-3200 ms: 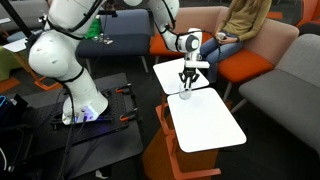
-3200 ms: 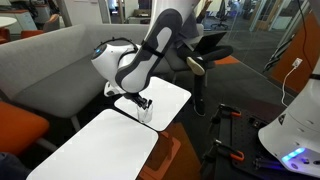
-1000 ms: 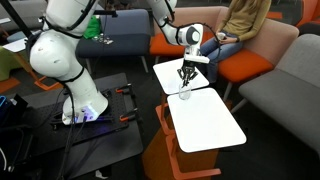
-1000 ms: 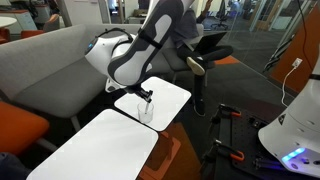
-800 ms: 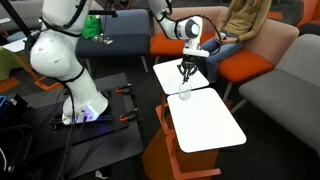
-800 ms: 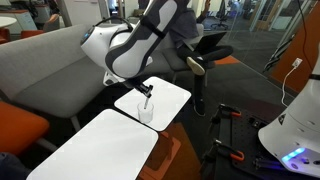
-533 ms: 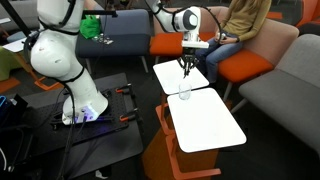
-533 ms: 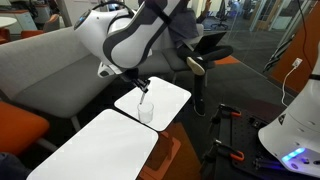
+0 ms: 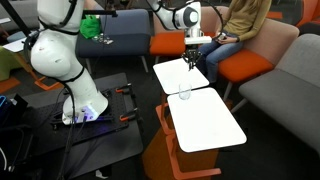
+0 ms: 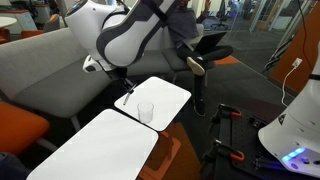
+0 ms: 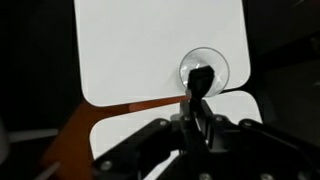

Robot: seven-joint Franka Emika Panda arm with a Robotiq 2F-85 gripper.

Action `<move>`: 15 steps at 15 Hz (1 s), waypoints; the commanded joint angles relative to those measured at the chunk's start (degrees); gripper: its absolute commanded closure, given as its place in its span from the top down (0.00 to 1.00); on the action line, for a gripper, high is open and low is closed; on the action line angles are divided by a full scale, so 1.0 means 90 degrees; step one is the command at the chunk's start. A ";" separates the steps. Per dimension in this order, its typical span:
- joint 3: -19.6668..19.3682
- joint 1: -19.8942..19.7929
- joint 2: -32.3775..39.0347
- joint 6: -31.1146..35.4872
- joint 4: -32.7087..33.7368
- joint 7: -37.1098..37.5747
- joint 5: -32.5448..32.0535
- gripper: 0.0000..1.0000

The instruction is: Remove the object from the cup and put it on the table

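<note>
White table (image 9: pixel 210 125), clear cup (image 9: pixel 184 95) directly below raised claw (image 9: pixel 190 60), pinching thin dark object (image 11: pixel 196 85)

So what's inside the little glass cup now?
Nothing visible: the cup looks empty in both exterior views. From the wrist view, the dark object held in the gripper covers part of its bottom.

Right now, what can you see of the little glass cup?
The cup is small, round and clear, like glass. It stands upright on a white tabletop, close to the edge that faces the next tabletop. From above, in the wrist view, its rim is a circle. Only the tabletop touches it.
</note>
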 commanded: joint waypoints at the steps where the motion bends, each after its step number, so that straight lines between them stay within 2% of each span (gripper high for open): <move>1: 0.0283 -0.0357 0.0789 0.0373 0.0799 -0.1025 0.0507 0.03; 4: 0.0566 -0.0729 0.1571 0.0541 0.1567 -0.2354 0.1125 0.03; 7: 0.0841 -0.1008 0.2368 0.0173 0.2522 -0.3672 0.1735 0.03; 11: 0.0861 -0.0906 0.3265 -0.0522 0.3758 -0.4743 0.2119 0.03; 15: 0.0858 -0.0671 0.3950 -0.1163 0.4637 -0.5368 0.2375 0.03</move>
